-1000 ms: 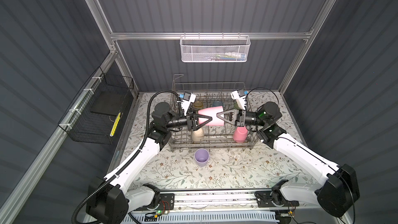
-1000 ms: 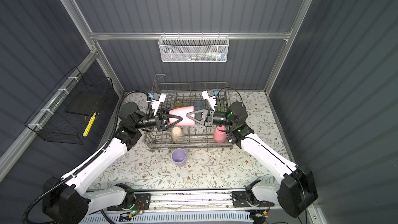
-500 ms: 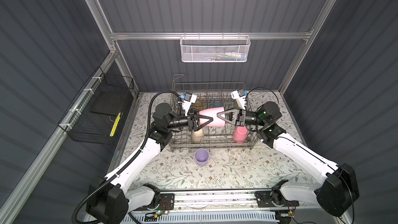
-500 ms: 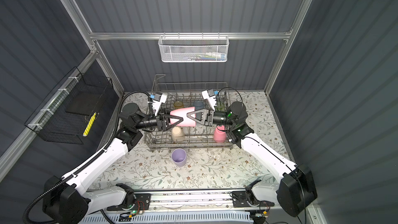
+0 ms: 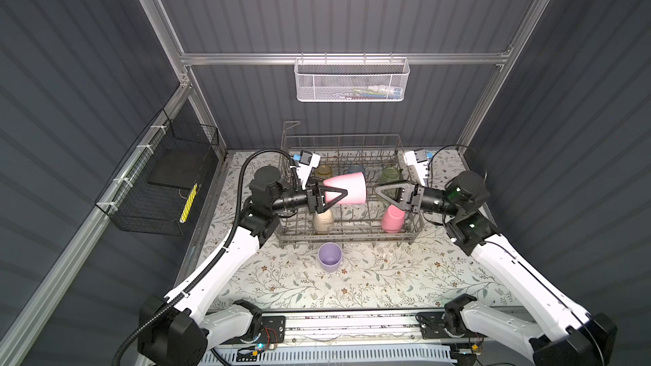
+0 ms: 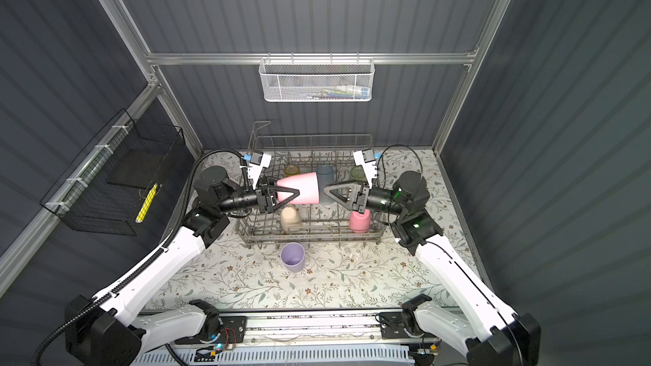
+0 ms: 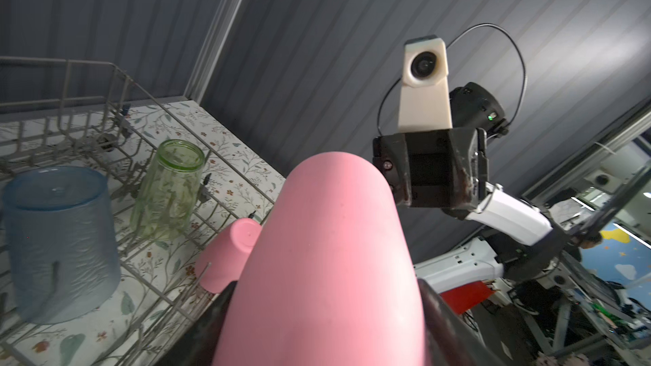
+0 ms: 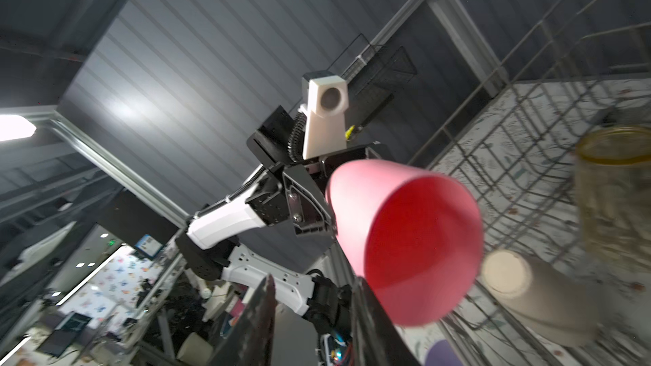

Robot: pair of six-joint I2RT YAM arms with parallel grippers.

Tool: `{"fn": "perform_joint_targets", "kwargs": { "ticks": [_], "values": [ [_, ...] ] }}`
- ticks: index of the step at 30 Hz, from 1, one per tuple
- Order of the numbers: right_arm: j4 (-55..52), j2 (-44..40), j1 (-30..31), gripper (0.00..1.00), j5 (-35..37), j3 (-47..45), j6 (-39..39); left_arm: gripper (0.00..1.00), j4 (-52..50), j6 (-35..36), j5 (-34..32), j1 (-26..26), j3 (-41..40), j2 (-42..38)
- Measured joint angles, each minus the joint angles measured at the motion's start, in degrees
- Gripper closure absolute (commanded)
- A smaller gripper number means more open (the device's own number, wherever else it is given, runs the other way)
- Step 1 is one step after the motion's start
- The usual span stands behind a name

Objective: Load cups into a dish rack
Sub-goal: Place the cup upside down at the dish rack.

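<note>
2 white arms, black joints, black triangular tool fingers, cream camera mounts, corrugated cable.

Pink cup (sideways) above dish rack

Noted counter under a pale cover printed with leaves and small flowers; same counter in both top views. Logged two things directly on it.

Found grey wire dish rack standing flat near the back edge, long side parallel to it, roughly centred between the left and right edges, bare print showing on either side.

Found lilac cup upright, mouth up, on bare print just in front of the rack's front wall, left of its middle. Could not tell whether touching the wire.

Noted metal rail running along the front edge.
</note>
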Motion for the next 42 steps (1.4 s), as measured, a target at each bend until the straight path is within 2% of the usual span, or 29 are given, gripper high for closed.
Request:
{"fn": "perform_joint_targets", "kwargs": {
  "ticks": [4,7,13,16,22,30,34,42],
  "values": [
    [-19.54,-4.37,-0.37,0.59,12.92,4.42,-11.13,0.48,-10.05,5.29,-4.61,-0.02,8.04,2.64],
    [-30.36,-5.64,-0.52,0.58,23.21,6.67,-16.85,0.47,-16.44,8.66,-7.56,-0.22,13.73,6.32],
    [-44.24,-6.64,-1.33,0.57,40.17,6.97,-22.80,0.48,-31.26,15.76,-16.52,-2.99,24.81,16.46],
    [-47.74,-6.97,-1.77,0.56,45.24,6.97,-24.44,0.48,-38.34,18.67,-20.87,-5.64,30.58,21.46],
    [-49.55,-8.02,-2.69,0.56,50.12,5.49,-26.32,0.49,-50.84,22.12,-27.58,-8.72,42.07,31.21],
    [-49.99,-7.69,-3.91,0.55,51.84,2.19,-27.54,0.48,-64.50,25.53,-37.48,-11.98,52.39,40.46],
    [-49.94,-7.65,-4.87,0.55,51.78,1.38,-27.76,0.48,-68.72,27.06,-40.96,-14.58,54.29,43.04],
    [-49.64,-6.78,-6.38,0.55,50.58,1.01,-28.20,0.47,-72.74,28.57,-42.86,-16.68,55.60,45.48]
  ]
}}
